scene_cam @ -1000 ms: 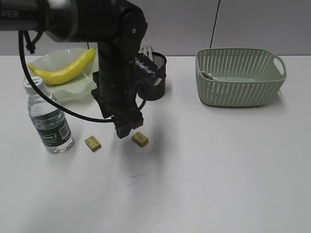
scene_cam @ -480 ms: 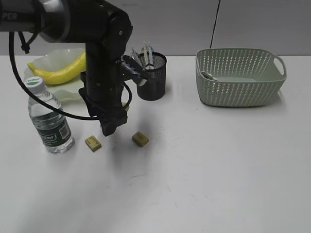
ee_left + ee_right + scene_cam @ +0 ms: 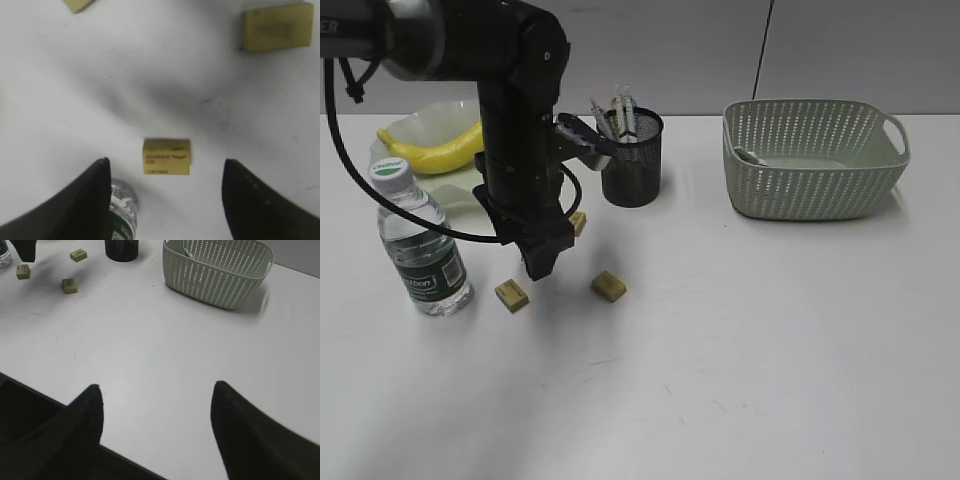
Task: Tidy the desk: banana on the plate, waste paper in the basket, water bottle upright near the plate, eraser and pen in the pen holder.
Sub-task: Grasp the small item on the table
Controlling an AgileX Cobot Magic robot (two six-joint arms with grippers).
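Leftward now — hand (image 3: 165,200) above eraser (image 3: 166,156)

— Room around the left gripper (image 3: 542,262)?
— Hangs with jaws spread just above the desk (image 3: 770,350), over one yellow eraser (image 3: 166,156). Hemmed on its left by the upright water bottle (image 3: 417,243); two more erasers (image 3: 609,286) (image 3: 578,221) lie close to its right and behind.
— Behind that?
— Crowded: pen holder (image 3: 632,160) full of pens, plate (image 3: 430,185) with banana (image 3: 432,152).
— And rightward?
— Wide bare tabletop across the front and middle. Only the basket (image 3: 812,160) at the far right. Right gripper (image 3: 156,412) open over empty surface near the front edge.
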